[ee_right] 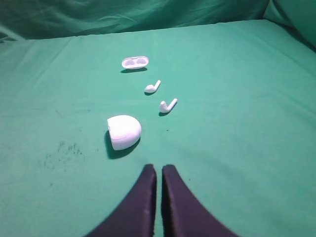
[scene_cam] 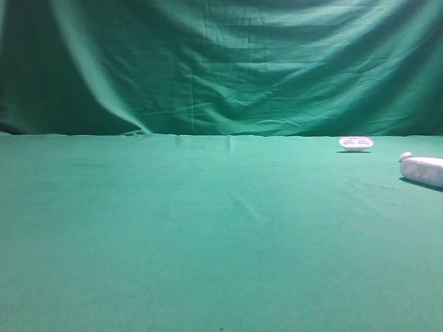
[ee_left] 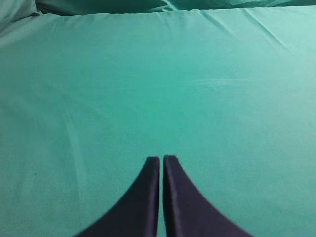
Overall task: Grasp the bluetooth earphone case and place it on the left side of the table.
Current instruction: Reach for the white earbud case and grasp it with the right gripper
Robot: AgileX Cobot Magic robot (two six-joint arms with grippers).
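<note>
The white bluetooth earphone case (scene_cam: 422, 171) lies on the green table (scene_cam: 208, 228) at the far right edge of the high view. In the right wrist view the case (ee_right: 124, 132) lies just ahead and left of my right gripper (ee_right: 159, 169), which is shut and empty, a short gap from it. My left gripper (ee_left: 161, 159) is shut and empty over bare green cloth (ee_left: 158, 89). Neither gripper shows in the high view.
A shallow white tray with two hollows (scene_cam: 356, 143) sits at the back right; it also shows in the right wrist view (ee_right: 135, 62). Two loose white earbuds (ee_right: 152, 87) (ee_right: 168, 105) lie between tray and case. A green backdrop (scene_cam: 221, 62) hangs behind.
</note>
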